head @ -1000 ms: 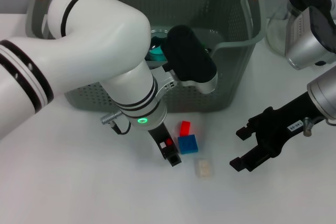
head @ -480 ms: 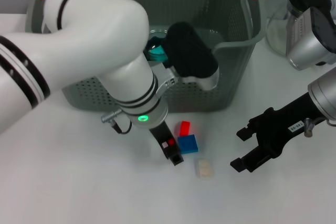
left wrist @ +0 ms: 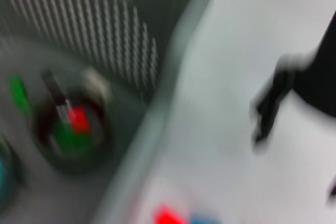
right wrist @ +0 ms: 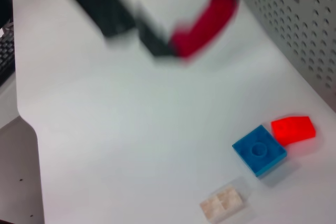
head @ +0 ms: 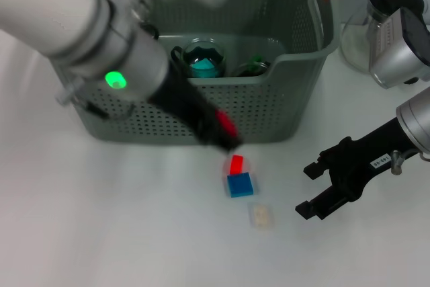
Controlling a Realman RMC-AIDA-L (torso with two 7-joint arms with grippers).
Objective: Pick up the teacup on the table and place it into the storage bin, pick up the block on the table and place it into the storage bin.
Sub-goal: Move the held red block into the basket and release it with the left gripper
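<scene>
Right now your storage bin (head: 269, 99) is grey-green, perforated, orange-handled; left gripper (head: 225, 136) jaws unreadable, right gripper (head: 310, 189) jaws wide.

Teacup (head: 203, 59) inside bin (head: 295, 92); blocks (head: 240, 184) outside.

On the white tabletop (right wrist: 105, 145) a blue block (right wrist: 259, 151) lies touching a red block (right wrist: 293, 129), with a pale clear block (right wrist: 221, 203) near them. The storage bin (right wrist: 294, 35) shows its perforated grey wall. The left gripper (right wrist: 173, 30), blurred, hangs above the tabletop beside the bin.
</scene>
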